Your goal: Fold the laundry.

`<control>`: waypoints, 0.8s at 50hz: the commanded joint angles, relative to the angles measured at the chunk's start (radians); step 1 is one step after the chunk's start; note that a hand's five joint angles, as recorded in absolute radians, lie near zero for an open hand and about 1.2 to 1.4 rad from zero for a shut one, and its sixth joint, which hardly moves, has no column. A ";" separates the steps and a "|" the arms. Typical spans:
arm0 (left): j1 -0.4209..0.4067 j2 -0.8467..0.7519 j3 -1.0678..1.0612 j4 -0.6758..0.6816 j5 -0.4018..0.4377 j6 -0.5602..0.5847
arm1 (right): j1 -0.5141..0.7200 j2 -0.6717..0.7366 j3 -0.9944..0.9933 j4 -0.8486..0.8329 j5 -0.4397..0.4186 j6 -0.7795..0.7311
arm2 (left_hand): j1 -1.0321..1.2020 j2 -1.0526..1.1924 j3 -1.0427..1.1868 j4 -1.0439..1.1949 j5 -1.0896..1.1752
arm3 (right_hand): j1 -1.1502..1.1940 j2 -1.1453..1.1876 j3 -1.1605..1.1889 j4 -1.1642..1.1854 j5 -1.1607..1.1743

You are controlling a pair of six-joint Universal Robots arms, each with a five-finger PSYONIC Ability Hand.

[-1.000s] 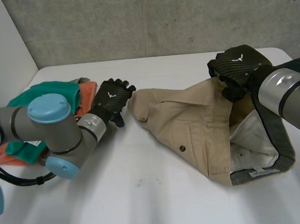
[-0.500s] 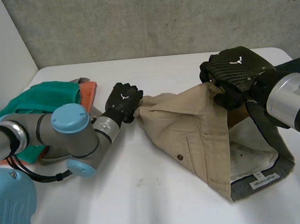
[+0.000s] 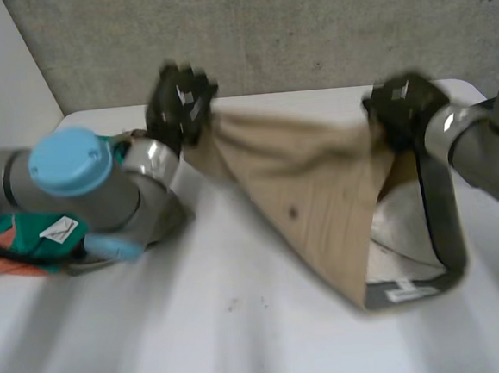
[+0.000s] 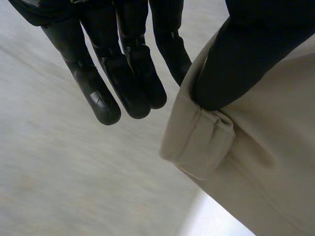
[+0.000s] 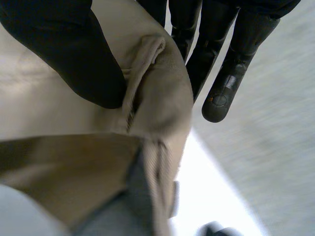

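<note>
In the head view the left hand (image 3: pixel 181 101) and the right hand (image 3: pixel 403 105) each hold a top corner of the tan garment (image 3: pixel 310 190) above the far edge of the desk (image 3: pixel 200 329). The cloth is stretched between them. Its lower part hangs toward the desk's right side, where the grey waistband (image 3: pixel 409 288) touches the surface. A pile of green clothes (image 3: pixel 15 232) lies at the left edge.

In the left wrist view the thumb (image 4: pixel 236 59) presses on the garment's folded hem (image 4: pixel 202 142), pinching that corner. The three fingers (image 4: pixel 123 83) farthest from the thumb are straight and apart from the cloth.

In the right wrist view the thumb (image 5: pixel 64 54) clamps a bunched fold of the garment (image 5: pixel 59 167) against the fingers (image 5: pixel 224 73), which reach past its edge.

The step looks like spreading the garment out before folding it. To do it well, hold both corners level and taut, then lay the cloth down lowest edge first so it lands flat. The left pinch looks shallow, so a sudden pull could free that corner.
</note>
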 commanded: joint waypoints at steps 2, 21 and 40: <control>-0.011 -0.014 0.330 0.118 -0.169 -0.006 | -0.002 -0.057 -0.123 -0.467 0.063 0.108 | 0.273 0.201 0.205 0.198 0.256 | 0.417 0.224 0.215 0.208 0.240; -0.142 0.389 -0.460 0.137 -0.171 0.008 | -0.028 -0.091 -0.059 -0.037 -0.204 0.131 | 0.273 0.201 0.205 0.198 0.256 | 0.417 0.224 0.215 0.208 0.240; -0.279 0.319 -0.567 0.037 -0.297 0.092 | -0.077 0.206 -0.034 0.241 -0.213 -0.086 | 0.273 0.201 0.205 0.198 0.256 | 0.417 0.224 0.215 0.208 0.240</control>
